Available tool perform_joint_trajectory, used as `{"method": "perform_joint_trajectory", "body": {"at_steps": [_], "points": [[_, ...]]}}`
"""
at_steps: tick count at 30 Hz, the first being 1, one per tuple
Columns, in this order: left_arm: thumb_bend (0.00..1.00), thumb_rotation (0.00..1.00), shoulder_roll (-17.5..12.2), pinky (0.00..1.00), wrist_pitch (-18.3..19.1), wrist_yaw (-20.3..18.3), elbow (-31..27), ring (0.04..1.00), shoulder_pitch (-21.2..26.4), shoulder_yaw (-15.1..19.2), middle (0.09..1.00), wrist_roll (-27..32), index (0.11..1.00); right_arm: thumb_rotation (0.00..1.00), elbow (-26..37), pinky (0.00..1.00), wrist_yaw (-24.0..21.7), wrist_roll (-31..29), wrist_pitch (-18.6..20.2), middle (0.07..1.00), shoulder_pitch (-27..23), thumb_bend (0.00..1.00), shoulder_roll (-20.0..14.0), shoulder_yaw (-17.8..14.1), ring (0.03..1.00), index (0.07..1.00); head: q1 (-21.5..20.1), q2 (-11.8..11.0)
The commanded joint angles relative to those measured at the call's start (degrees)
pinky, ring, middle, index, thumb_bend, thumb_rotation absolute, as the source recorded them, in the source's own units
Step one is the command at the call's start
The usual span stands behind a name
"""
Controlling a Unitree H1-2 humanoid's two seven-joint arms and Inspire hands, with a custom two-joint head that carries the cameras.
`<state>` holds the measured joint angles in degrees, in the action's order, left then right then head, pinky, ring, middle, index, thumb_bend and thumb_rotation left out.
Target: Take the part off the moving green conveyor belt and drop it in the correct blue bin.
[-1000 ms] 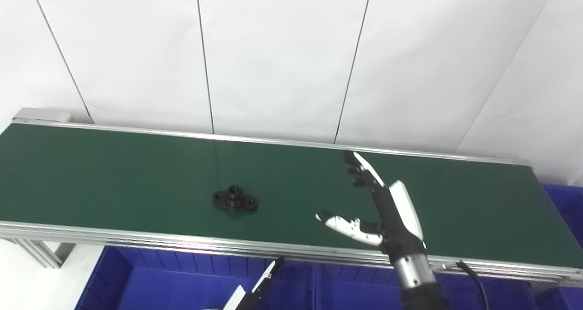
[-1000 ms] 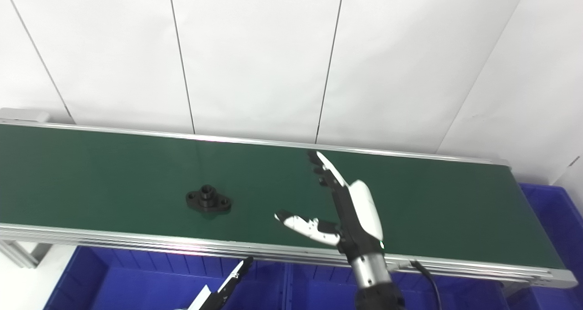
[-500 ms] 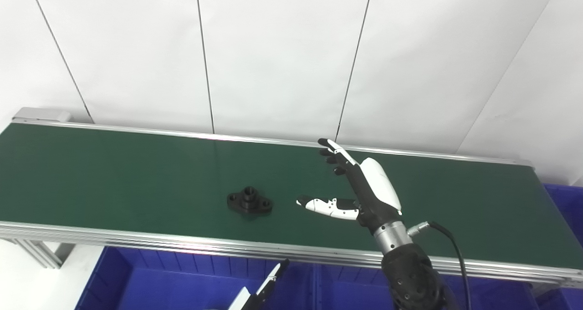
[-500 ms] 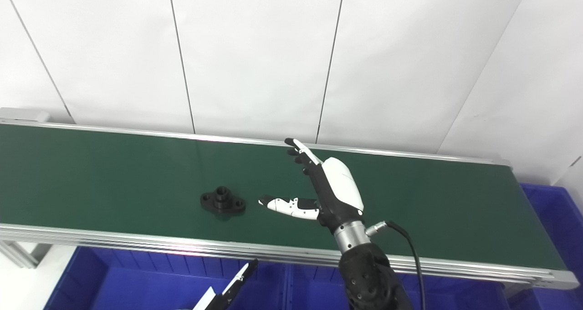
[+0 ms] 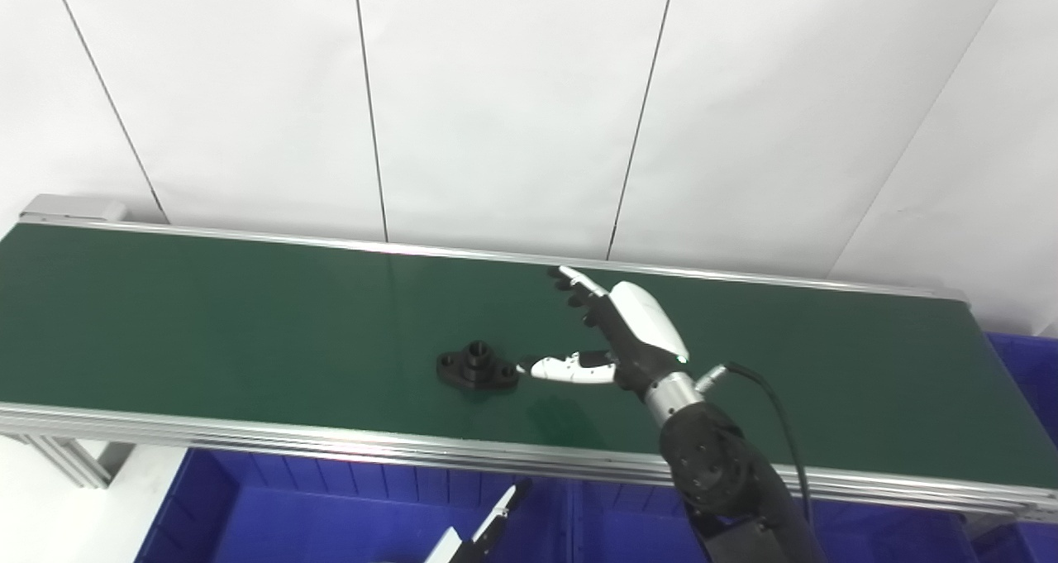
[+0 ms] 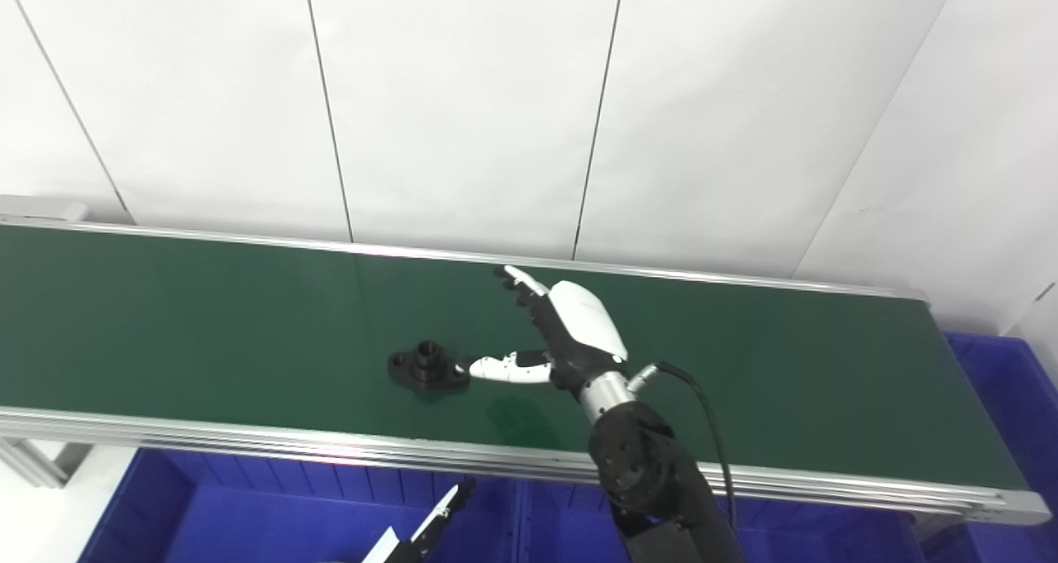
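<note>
A black flanged part (image 5: 478, 367) with a raised hub lies on the green conveyor belt (image 5: 207, 315), near its front edge. My right hand (image 5: 616, 336) is open over the belt just right of the part, fingers spread toward the back and thumb tip next to the part's right end. It holds nothing. In the right eye view the part (image 6: 427, 367) and the right hand (image 6: 562, 336) show the same. Of my left hand (image 5: 483, 534) only a few fingertips show at the bottom edge, below the belt.
Blue bins (image 5: 331, 513) stand below the belt's front rail, and another blue bin (image 5: 1025, 381) stands at the belt's right end. A silver frame (image 5: 248, 439) edges the belt. A white panelled wall stands behind.
The part has ridden rightward on the belt. My right hand has moved left and forward over the belt, so the thumb tip now lies next to the part.
</note>
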<state>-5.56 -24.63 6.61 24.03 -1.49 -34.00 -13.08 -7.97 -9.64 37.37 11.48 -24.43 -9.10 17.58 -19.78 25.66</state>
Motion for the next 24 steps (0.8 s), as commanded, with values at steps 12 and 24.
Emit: {"method": "perform_joint_trajectory", "body": {"at_steps": [12, 24], "points": [[0.75, 0.85, 2.1, 1.0, -2.3, 1.9, -0.3, 1.0, 1.3, -0.8, 1.0, -1.8, 1.0, 0.45, -9.1, 0.85, 0.4, 5.0, -3.0, 0.87, -9.1, 0.76, -2.7, 7.1, 0.853, 0.911, 2.0, -0.2], [0.76, 0.85, 2.6, 1.0, -2.3, 3.7, -0.4, 1.0, 1.4, -1.6, 1.0, -3.3, 1.0, 0.37, -16.7, 0.85, -0.3, 6.9, -3.5, 0.869, -12.3, 0.77, -3.5, 11.9, 0.853, 0.919, 2.8, 0.1]]}}
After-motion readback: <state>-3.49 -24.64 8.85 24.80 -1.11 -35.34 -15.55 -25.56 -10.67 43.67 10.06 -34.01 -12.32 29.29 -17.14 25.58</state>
